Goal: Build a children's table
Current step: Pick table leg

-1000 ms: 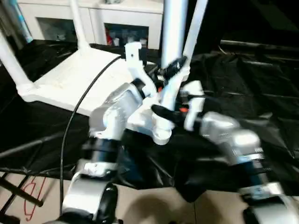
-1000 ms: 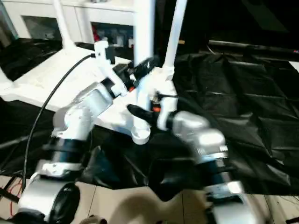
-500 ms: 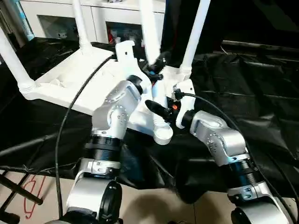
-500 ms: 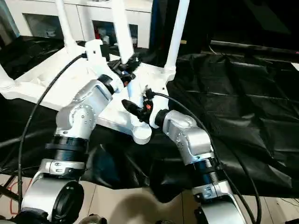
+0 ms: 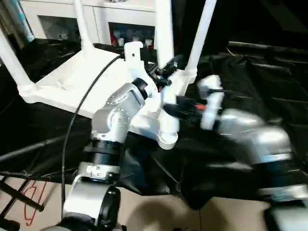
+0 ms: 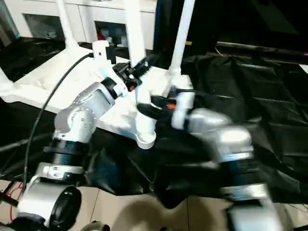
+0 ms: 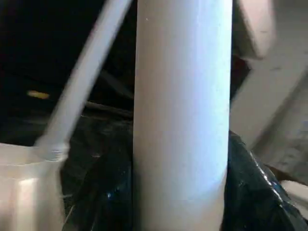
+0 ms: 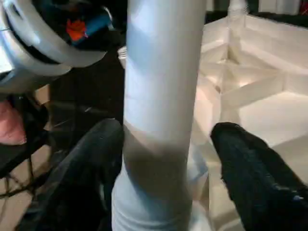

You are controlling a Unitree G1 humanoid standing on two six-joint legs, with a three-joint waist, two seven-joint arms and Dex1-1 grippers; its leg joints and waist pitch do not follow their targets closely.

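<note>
The children's table lies upside down on black cloth, its white ribbed top (image 5: 72,82) facing up. Three legs stand in its corner sockets (image 5: 82,24) (image 5: 12,62) (image 5: 204,29). A fourth white tube leg (image 5: 164,29) stands nearly upright in the near corner socket (image 5: 166,137). My left gripper (image 5: 166,72) is shut on this leg partway up, its black fingers (image 7: 110,192) pressed against both sides. Lower on the leg, my right gripper (image 8: 166,132) is open, with its fingers (image 8: 245,163) apart on either side of the tube and a gap showing. The right arm (image 5: 250,134) is blurred.
A white cabinet with glass doors (image 5: 120,19) stands behind the table. Black cloth (image 5: 250,72) spreads wide to the right. A black cable (image 5: 77,120) hangs along my left arm. Pale floor with red marks (image 5: 31,202) lies below the cloth's near edge.
My right gripper has opened off the leg and its arm has swung rightward. The leg has gone from leaning left to nearly upright. My left gripper has closed onto the leg.
</note>
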